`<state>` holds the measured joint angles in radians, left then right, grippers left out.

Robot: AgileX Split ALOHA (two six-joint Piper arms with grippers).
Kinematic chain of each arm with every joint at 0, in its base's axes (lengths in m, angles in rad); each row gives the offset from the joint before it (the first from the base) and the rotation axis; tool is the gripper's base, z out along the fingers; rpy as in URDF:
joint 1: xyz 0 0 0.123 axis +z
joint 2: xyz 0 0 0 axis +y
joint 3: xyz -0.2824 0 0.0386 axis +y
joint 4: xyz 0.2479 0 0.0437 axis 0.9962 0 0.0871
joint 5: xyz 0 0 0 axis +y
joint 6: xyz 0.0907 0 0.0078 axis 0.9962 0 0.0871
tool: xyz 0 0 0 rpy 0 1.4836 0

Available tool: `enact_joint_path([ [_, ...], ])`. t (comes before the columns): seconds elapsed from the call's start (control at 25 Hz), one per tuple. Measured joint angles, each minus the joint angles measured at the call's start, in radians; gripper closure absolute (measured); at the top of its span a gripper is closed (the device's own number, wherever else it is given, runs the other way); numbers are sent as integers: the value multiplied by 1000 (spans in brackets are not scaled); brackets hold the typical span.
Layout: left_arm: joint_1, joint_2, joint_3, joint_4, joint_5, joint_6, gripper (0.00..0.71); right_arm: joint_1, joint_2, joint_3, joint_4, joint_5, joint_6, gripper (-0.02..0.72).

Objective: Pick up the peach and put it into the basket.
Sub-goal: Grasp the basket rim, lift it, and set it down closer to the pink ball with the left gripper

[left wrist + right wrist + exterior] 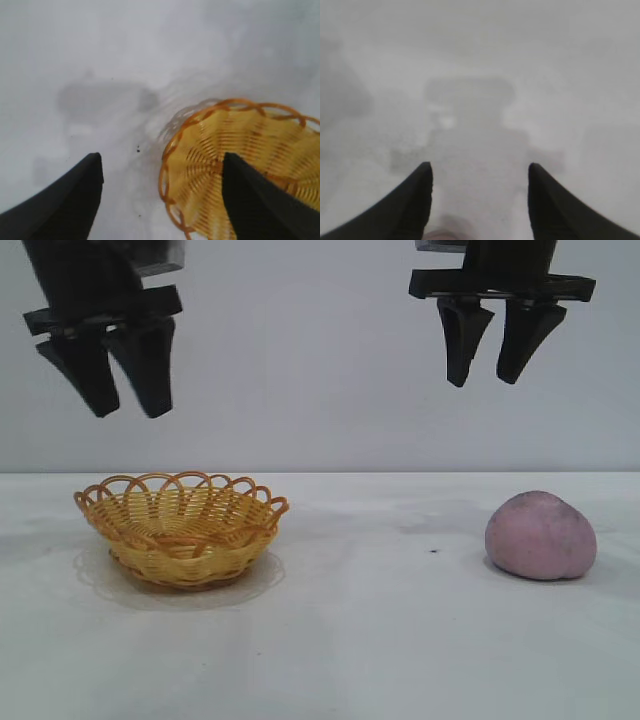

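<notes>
two grippers up high, neither holding anything. left gripper (125,405) hangs above the basket (180,530), tilted a bit, fingers spread with air between them. left wrist view: one fingertip (235,165) over the basket's (240,160) weave, the other over bare table (100,60). basket sits on the white table (360,640) at left, upright, nothing in it. peach (541,535) sits on the table at right, well apart from the basket, small dark speck on the table just left of it. right gripper (490,375) hangs above the peach, slightly left of it, fingers spread, not touching. right wrist view: gripper (480,170) over blurry table.
</notes>
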<state>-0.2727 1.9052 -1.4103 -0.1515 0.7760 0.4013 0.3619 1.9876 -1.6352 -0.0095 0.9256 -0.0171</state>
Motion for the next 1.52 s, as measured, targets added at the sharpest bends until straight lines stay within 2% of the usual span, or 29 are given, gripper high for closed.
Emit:
enact_joint_path([
  [0.28,0,2,-63,-8,102,175,211,0,0,0,0,0,0,284],
  [0.64,0,197,-340,-23,415,219,211,0,0,0,0,0,0,284],
  [0.84,0,270,-420,-25,431,223,211,0,0,0,0,0,0,284],
  [1.2,0,349,-429,-30,442,228,211,0,0,0,0,0,0,284],
  [1.4,-20,374,-432,-28,442,241,211,0,0,0,0,-2,0,284],
  [1.52,-40,390,-432,-8,442,248,311,0,0,0,0,-2,0,284],
])
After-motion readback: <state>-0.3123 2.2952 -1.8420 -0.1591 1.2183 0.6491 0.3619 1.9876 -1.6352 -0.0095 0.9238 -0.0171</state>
